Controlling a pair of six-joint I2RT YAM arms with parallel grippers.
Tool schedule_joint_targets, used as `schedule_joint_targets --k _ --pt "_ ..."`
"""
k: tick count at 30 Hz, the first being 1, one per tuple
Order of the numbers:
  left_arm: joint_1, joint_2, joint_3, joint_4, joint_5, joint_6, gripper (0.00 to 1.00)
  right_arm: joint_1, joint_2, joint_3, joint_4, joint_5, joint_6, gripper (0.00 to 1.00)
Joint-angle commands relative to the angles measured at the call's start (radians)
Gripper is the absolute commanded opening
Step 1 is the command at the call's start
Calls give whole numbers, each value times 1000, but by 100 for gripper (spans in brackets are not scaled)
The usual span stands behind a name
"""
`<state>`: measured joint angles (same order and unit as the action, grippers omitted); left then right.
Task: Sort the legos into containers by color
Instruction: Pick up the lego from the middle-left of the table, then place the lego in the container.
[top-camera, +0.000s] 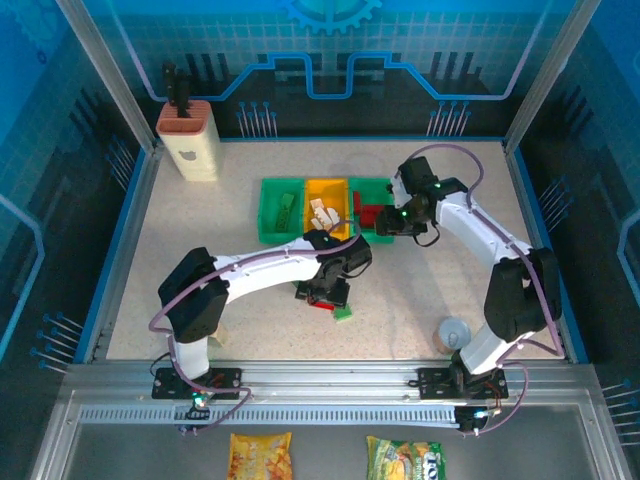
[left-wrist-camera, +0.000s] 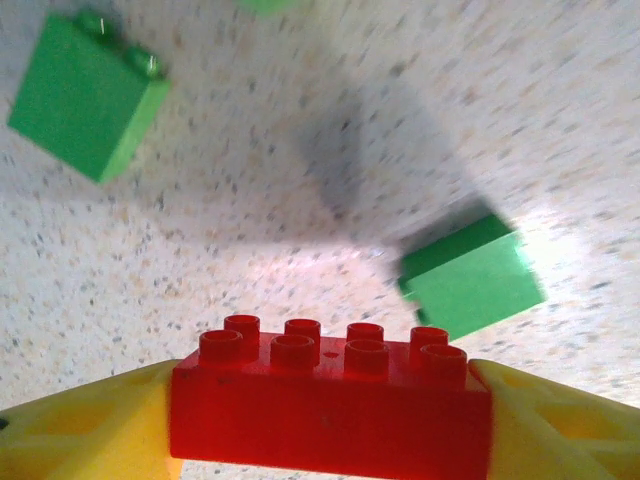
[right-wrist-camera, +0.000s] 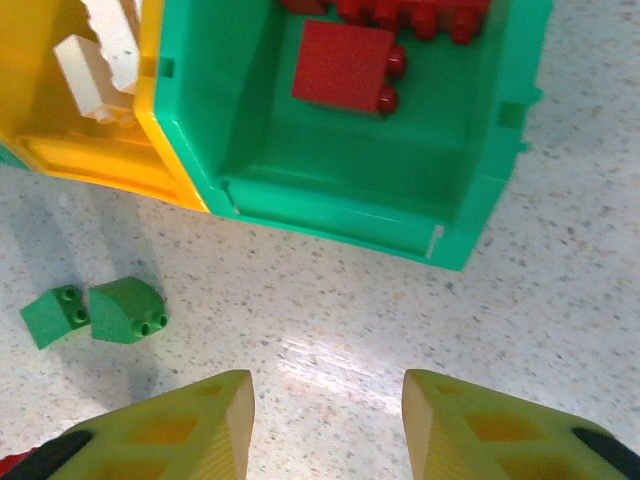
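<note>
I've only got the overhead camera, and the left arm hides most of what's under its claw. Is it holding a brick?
Observer: Yes. The left wrist camera shows the left claw closed on a red brick, studs up, with a yellow finger at each end.
Operator: And the right claw, anything in it?
Observer: No. Its wrist camera shows the right claw open and empty above the table, just in front of the green bin that holds red bricks.
Operator: Any loose pieces near it?
Observer: Two small green bricks lie side by side on the table, toward the left of that picture.
</note>
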<state>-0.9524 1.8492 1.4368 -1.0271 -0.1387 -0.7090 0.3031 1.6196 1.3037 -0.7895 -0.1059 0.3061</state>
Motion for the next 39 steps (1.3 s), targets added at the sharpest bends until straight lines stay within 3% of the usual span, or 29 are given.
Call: schedule_joint_targets --k 1,9,22,39 --pt "22 18 83 -27 -39 41 67 -29 -70 -31 -34 93 1 44" --pt "75 70 233 64 -56 58 64 -101 -220 -109 -33 171 27 43" --pt "136 340 670 83 -52 73 64 -161 -358 -169 -45 181 31 43" --pt "181 536 849 165 -49 9 63 -161 -357 -156 -63 159 25 43"
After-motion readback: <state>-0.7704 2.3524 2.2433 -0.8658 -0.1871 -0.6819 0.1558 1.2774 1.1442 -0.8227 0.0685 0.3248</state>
